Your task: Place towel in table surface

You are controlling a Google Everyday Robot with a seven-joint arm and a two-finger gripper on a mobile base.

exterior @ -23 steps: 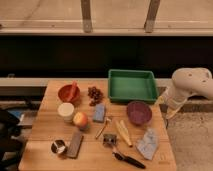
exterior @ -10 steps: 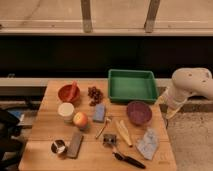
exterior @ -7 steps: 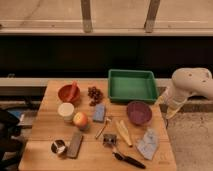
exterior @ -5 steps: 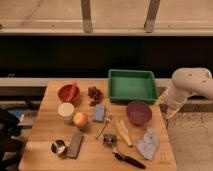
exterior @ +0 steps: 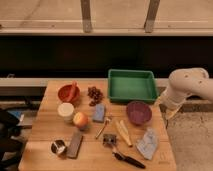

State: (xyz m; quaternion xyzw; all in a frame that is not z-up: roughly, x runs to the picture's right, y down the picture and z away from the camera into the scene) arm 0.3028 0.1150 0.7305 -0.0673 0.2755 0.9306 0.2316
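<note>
While the arm hangs off the right edge, the towel lies on the near worktop

At the left of the wooden worktop (exterior: 45, 131) stand a small metal cup (exterior: 59, 146), a dark block (exterior: 76, 144), a white cup (exterior: 65, 109) and a red bowl (exterior: 69, 92), with an apple (exterior: 80, 119) just right of the white cup. Toward the middle come a bunch of grapes (exterior: 94, 94) and a blue pad (exterior: 99, 113). Farther right, a green tray (exterior: 132, 85) sits at the far edge, a purple bowl (exterior: 139, 112) lies just nearer than it, and a black-handled tool (exterior: 127, 159) lies along the near edge. The towel (exterior: 148, 143), a crumpled grey-blue cloth, lies at the near right corner, nearer than the purple bowl and just right of the black-handled tool; as far as I can see it touches neither.

Rightmost is the white arm (exterior: 187, 87), bent beyond the worktop's right edge. The claw (exterior: 169, 111) hangs below it, just off that edge, level with the purple bowl and apart from the towel. The claw is partly open.

By my judgement the reach for the towel is not yet begun. The next move calls for bringing the claw left and nearer, over the cloth. It then goes down onto the bunched middle, keeping clear of the purple bowl and the tool, before the towel is laid on a bare patch of wood.
</note>
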